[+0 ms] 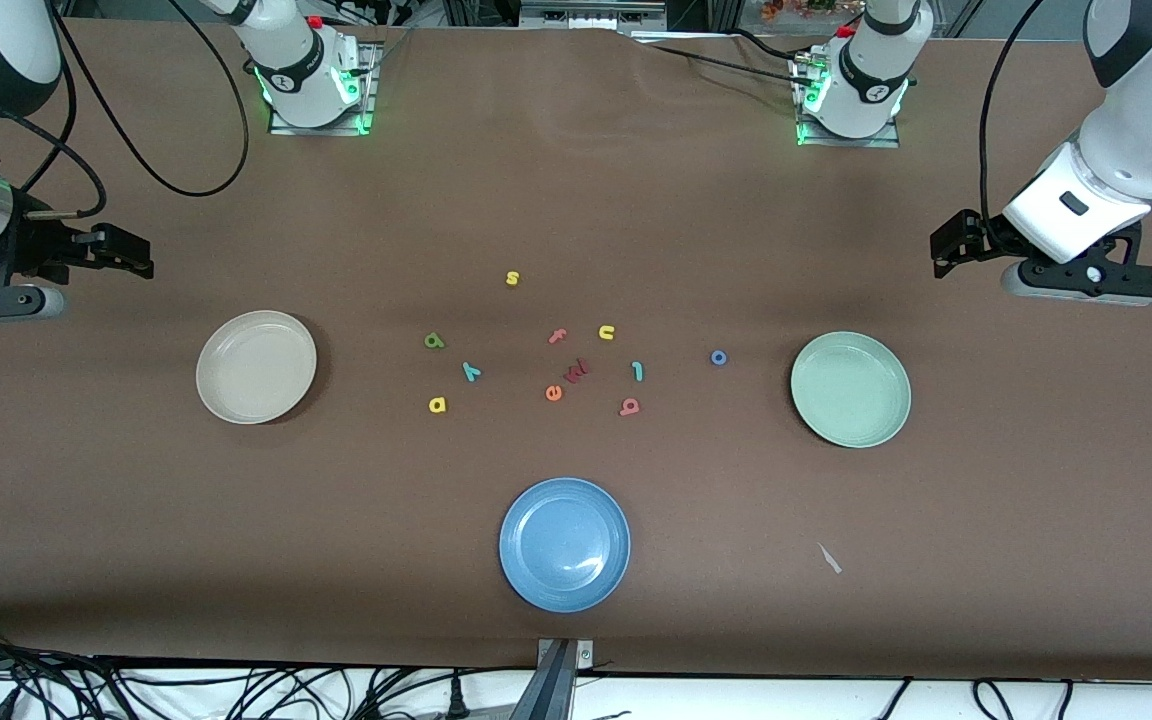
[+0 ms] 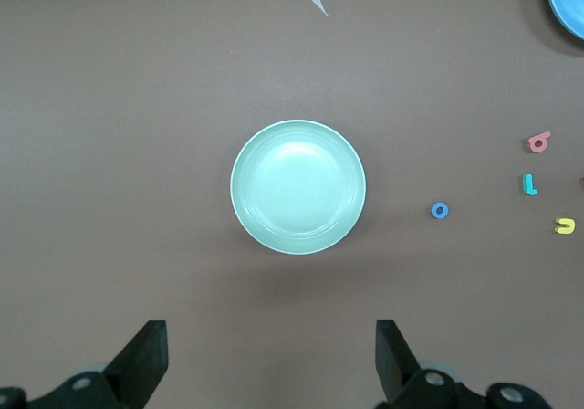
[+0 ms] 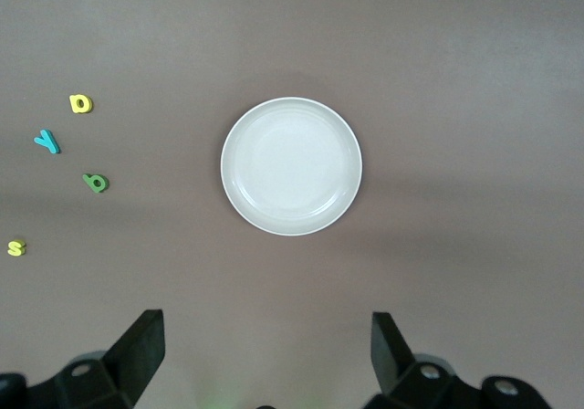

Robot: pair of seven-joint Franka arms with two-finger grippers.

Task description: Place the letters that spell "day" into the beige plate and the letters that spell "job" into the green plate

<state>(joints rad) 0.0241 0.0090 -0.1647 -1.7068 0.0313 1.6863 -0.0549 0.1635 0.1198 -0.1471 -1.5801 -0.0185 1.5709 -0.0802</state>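
Observation:
The beige plate (image 1: 256,366) (image 3: 291,166) lies bare toward the right arm's end, the green plate (image 1: 850,388) (image 2: 297,187) bare toward the left arm's end. Between them on the table lie the green d (image 1: 434,341), teal y (image 1: 472,372) and yellow a (image 1: 437,404), then the light-blue j (image 1: 638,372), salmon b (image 1: 629,406) and blue o (image 1: 719,357). My left gripper (image 1: 942,248) (image 2: 271,340) hangs open over the table beside the green plate. My right gripper (image 1: 141,258) (image 3: 265,336) hangs open beside the beige plate. Neither holds anything.
A blue plate (image 1: 564,543) sits nearest the front camera. Other letters lie in the middle cluster: yellow s (image 1: 512,278), yellow u (image 1: 607,332), pink f (image 1: 558,336), orange e (image 1: 553,393) and a dark red one (image 1: 577,371). A white scrap (image 1: 829,559) lies near the green plate.

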